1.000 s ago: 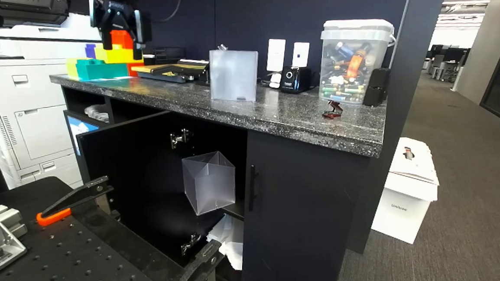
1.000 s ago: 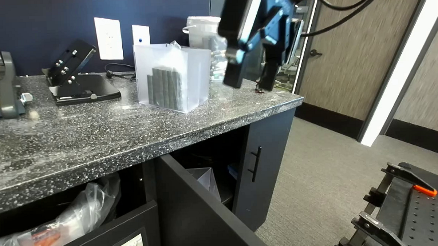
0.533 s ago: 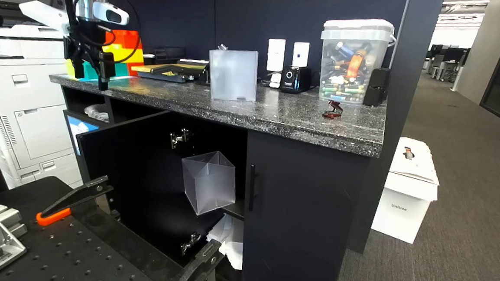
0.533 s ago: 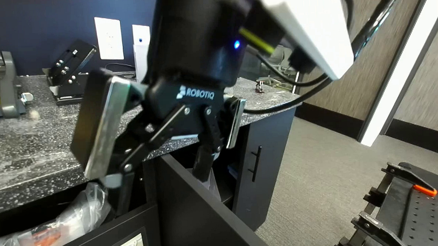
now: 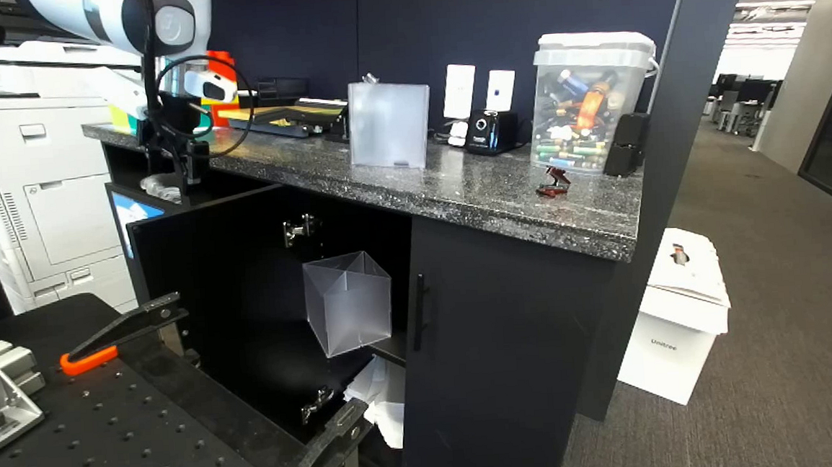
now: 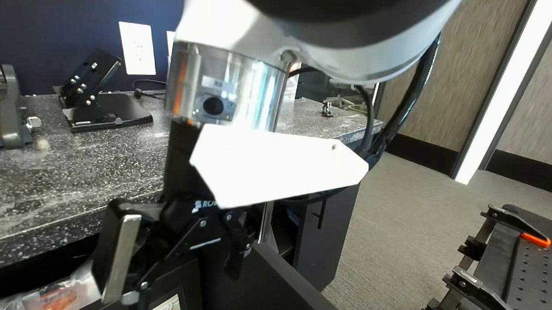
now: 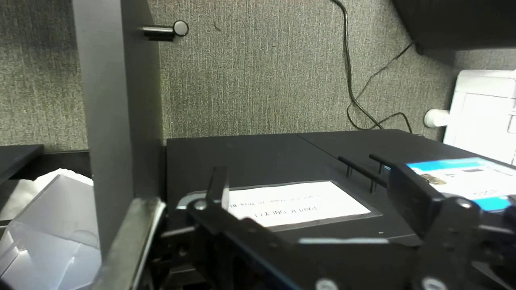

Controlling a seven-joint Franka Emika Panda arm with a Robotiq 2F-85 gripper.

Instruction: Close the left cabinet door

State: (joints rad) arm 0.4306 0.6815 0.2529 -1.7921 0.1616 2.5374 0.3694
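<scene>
The left cabinet door stands wide open. Its plain black inner face shows in an exterior view, and its top edge and outer face show in an exterior view. In the wrist view the door rises at the left, with its black handle near the top; no sticker shows on its foreshortened outer face. My gripper is open and empty, its fingers wide apart, on the outer side of the door near its hinge end. It also shows in an exterior view and in the wrist view. Contact with the door cannot be told.
The matching right door is closed. A clear plastic box stands inside the cabinet. A neighbouring front bears a white paper sign. The speckled countertop overhangs. A black workbench with clamps stands before the cabinet.
My gripper has come down from above the countertop and swung over to the outer side of the open door. It has stayed open. The door has not moved.
</scene>
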